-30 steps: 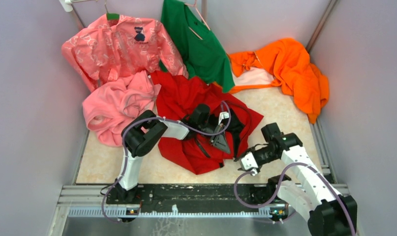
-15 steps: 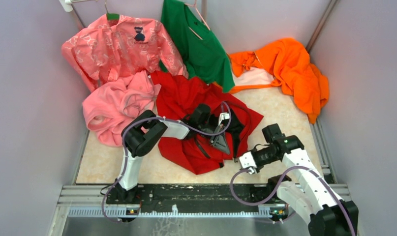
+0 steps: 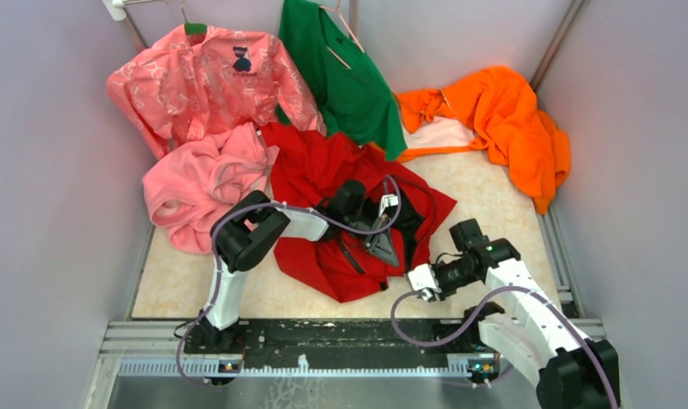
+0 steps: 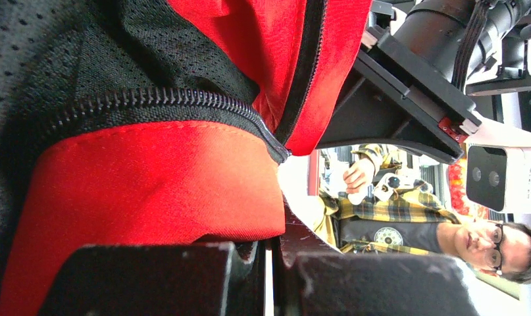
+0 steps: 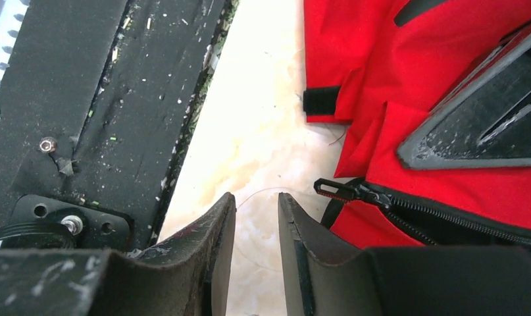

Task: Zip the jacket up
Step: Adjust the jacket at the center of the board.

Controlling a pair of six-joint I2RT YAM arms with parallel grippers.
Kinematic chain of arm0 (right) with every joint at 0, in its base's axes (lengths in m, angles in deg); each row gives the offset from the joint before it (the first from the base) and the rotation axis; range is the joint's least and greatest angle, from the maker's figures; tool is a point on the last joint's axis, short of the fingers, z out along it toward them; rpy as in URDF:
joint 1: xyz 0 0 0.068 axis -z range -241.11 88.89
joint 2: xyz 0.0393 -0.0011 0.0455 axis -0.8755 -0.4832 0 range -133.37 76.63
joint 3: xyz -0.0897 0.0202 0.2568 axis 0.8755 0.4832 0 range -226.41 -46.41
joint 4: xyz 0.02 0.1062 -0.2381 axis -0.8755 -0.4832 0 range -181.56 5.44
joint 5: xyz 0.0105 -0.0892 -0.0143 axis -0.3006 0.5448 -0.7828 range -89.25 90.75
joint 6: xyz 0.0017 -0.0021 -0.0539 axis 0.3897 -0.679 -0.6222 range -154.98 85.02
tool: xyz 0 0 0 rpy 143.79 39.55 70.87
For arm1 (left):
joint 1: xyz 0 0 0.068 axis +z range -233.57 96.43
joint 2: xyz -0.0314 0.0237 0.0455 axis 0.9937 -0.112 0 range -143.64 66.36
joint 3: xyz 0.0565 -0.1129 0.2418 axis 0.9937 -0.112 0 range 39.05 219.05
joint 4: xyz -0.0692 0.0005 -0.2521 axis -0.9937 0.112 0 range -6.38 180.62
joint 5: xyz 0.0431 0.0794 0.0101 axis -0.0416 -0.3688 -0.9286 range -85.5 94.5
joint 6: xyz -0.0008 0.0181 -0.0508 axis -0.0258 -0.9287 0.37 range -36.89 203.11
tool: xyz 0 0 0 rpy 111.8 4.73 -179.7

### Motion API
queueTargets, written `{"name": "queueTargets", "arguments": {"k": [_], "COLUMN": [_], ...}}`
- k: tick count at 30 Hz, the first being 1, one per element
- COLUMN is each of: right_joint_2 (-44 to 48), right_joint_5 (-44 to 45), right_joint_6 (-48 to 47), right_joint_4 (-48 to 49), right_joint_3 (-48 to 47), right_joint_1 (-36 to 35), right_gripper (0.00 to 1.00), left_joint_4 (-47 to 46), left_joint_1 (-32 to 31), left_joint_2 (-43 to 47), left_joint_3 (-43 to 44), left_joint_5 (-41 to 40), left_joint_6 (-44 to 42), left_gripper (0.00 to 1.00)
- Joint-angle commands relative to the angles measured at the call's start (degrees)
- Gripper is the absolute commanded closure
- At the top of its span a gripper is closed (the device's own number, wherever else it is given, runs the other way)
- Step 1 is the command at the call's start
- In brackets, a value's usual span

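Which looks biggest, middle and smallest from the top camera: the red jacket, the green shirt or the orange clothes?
1. Biggest: red jacket.
2. Next: orange clothes and green shirt. They look about the same size, so I can't rank them.

- The left arm [image 3: 238,243] rises from its base, bends sharply at the elbow and reaches right. Its hand [image 4: 269,260] is pressed nearly together, pinching a fold of the jacket [image 4: 151,178].
- The right arm [image 3: 528,294] is folded low, forearm aimed left. Its hand [image 5: 256,214] has its fingers [image 5: 216,227] slightly parted, with a narrow gap between them.
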Motion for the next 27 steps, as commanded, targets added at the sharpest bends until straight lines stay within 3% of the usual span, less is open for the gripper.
{"name": "queueTargets", "arguments": {"k": [1, 9, 12, 18, 23, 27], "right_joint_2": [-1.1, -7.4, -6.2, -5.5, -5.6, -5.8], "right_joint_5": [-1.9, -14.0, -18.5, -27.1, -43.1, -42.2], "right_joint_6": [9.8, 12.6, 18.2, 40.9, 78.5, 69.1], "right_joint_4": [6.7, -2.0, -1.1, 9.3, 41.6, 30.6], "right_joint_3": [0.0, -8.0, -10.4, -10.4, -1.8, -1.5], "right_joint_1": [-0.6, -0.5, -0.5, 0.0, 10.5, 11.9], "right_gripper": [0.69, 0.70, 0.69, 0.67, 0.68, 0.65], "left_joint_4": [-2.8, -8.1, -9.3, -11.3, -13.9, -14.5], "left_joint_1": [-0.3, -1.0, -1.0, -1.0, -1.0, -1.0], "left_joint_2": [0.3, -0.2, -0.3, -0.1, -1.2, -2.0], "left_joint_3": [0.9, -0.7, -1.2, -1.8, -2.2, -2.0], "left_joint_5": [0.6, 0.3, 0.4, -0.2, -0.6, -0.5], "left_joint_6": [0.8, 3.7, 4.4, 5.3, 7.0, 7.4], "left_gripper": [1.00, 1.00, 1.00, 1.00, 1.00, 1.00]}}
